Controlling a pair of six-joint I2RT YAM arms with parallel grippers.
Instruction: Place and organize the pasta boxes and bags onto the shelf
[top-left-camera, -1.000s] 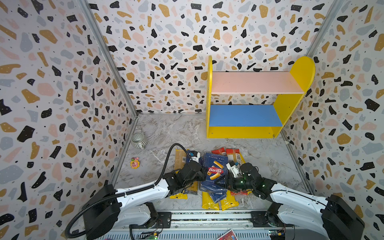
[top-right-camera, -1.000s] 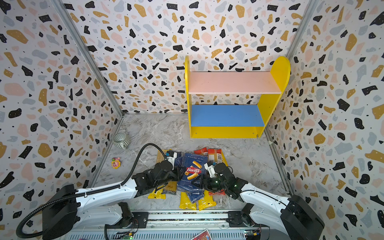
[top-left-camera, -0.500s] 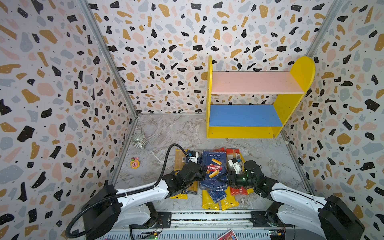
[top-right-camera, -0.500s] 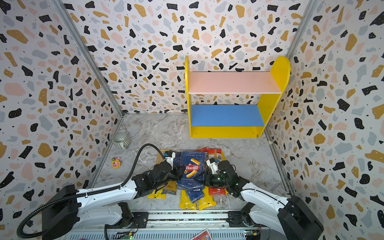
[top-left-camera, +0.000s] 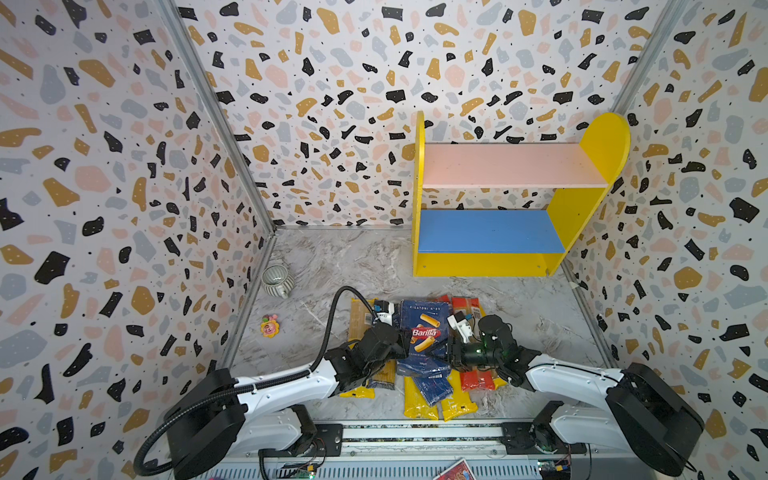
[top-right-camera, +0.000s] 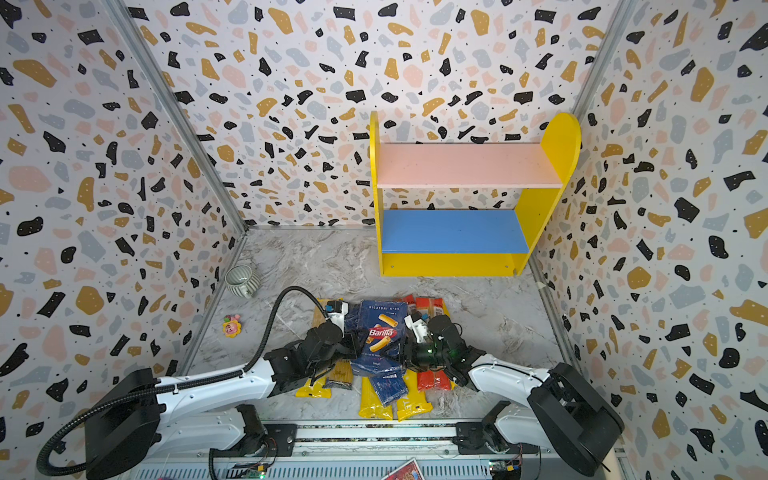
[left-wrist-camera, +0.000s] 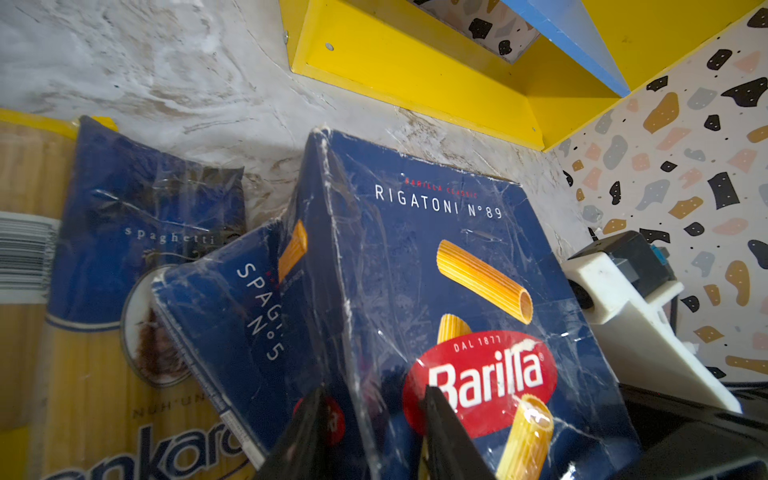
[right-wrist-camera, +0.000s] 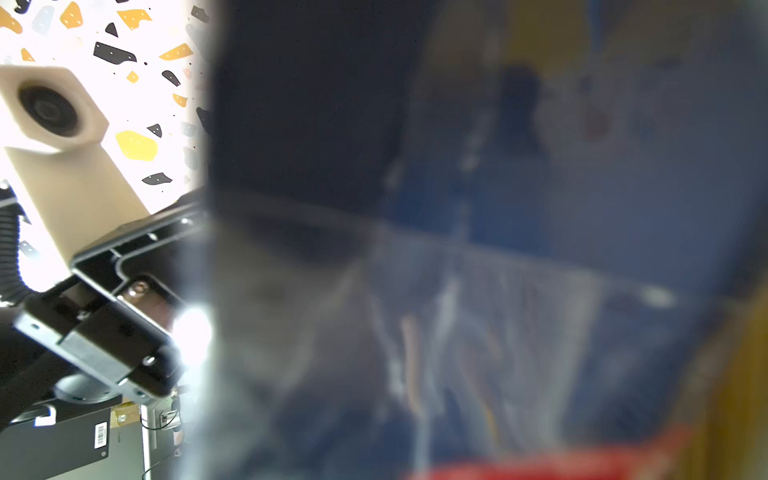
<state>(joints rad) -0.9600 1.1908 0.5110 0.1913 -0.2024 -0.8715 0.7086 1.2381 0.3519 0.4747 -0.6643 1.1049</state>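
Observation:
The wide blue rigatoni box (top-left-camera: 424, 328) (top-right-camera: 380, 328) (left-wrist-camera: 457, 270) rests tilted on a pile of pasta bags at the front of the floor. My left gripper (top-left-camera: 405, 340) (left-wrist-camera: 374, 390) is part open at its left edge, one finger on each side. My right gripper (top-left-camera: 451, 353) (top-right-camera: 409, 353) is at the box's right edge; its jaws are hidden and the blurred box fills the right wrist view. The narrow spaghetti box (left-wrist-camera: 232, 316) and the dark blue ankara bag (left-wrist-camera: 137, 195) lie under the left edge. The shelf (top-left-camera: 490, 266) (top-right-camera: 449, 266) stands bare at the back right.
Yellow-ended bags (top-left-camera: 419, 403) and red-orange bags (top-left-camera: 478, 380) stick out from under the box toward the front rail. A ribbed cup (top-left-camera: 277, 280) and a small toy (top-left-camera: 269, 325) sit by the left wall. Patterned walls close in on three sides.
My right gripper has moved a little toward the shelf at the rigatoni box's right edge. The box has shifted slightly toward the shelf. The left arm has barely moved.

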